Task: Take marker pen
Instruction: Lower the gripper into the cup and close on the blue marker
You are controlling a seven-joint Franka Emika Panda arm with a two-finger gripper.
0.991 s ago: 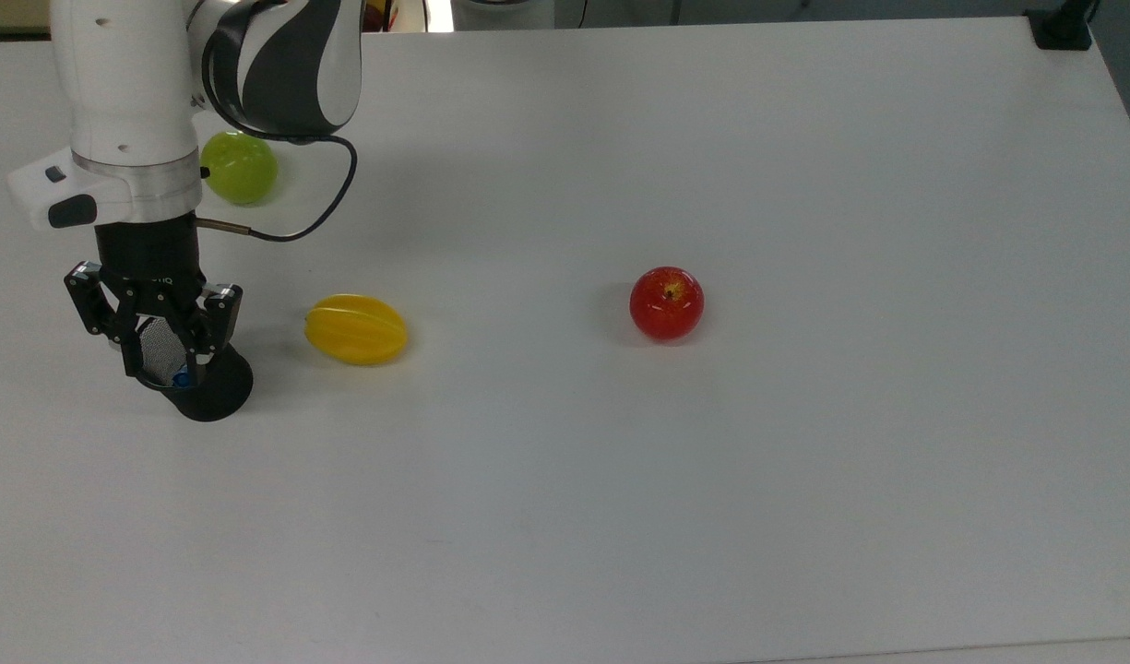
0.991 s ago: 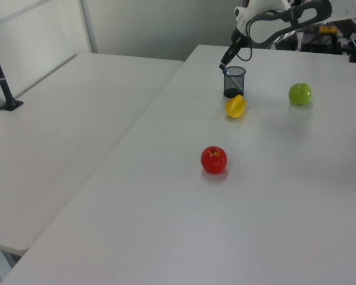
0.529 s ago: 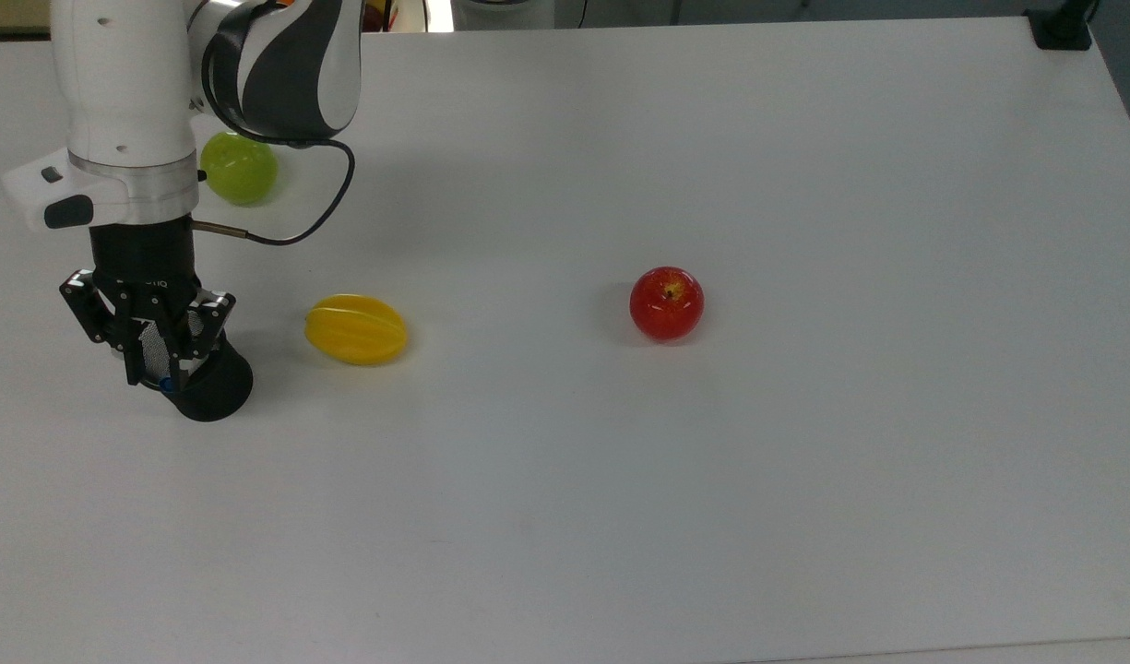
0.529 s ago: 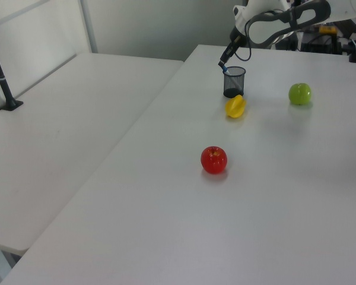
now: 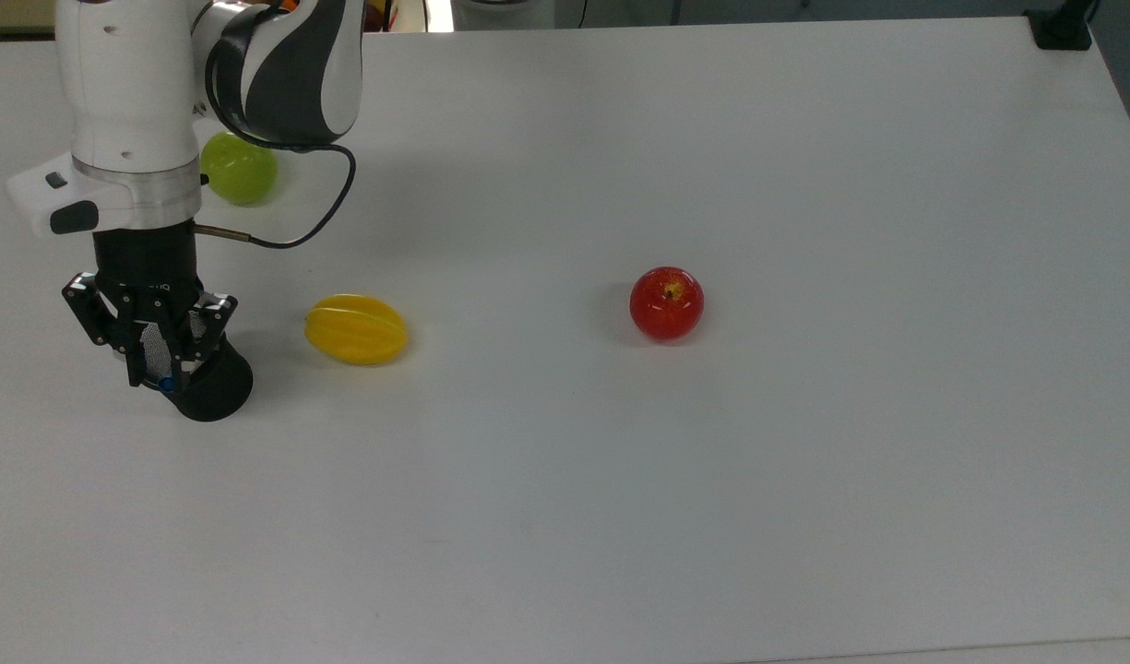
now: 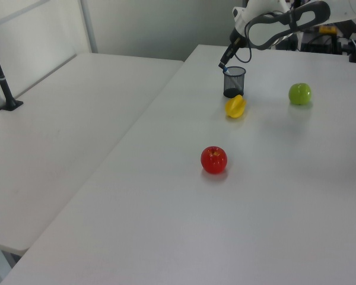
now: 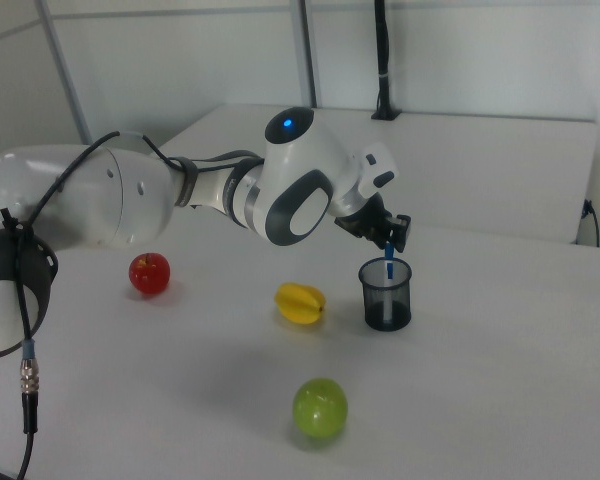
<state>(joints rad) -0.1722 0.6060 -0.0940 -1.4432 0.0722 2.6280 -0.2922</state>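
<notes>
- Right view: the black two-finger gripper (image 7: 388,236) is closing on the slim blue-capped marker pen (image 7: 388,263), standing in the black mesh cup (image 7: 386,294); a second ago its fingers were wider, so lifting looks next.
- One yellow ribbed fruit (image 5: 356,328), one red apple (image 5: 667,302), one green apple (image 5: 239,168) on the white table (image 5: 712,507).

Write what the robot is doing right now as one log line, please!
step: taking pen | tool: closing on pen | pen: upright in black mesh cup | nearby: yellow fruit, green apple, red apple
</notes>
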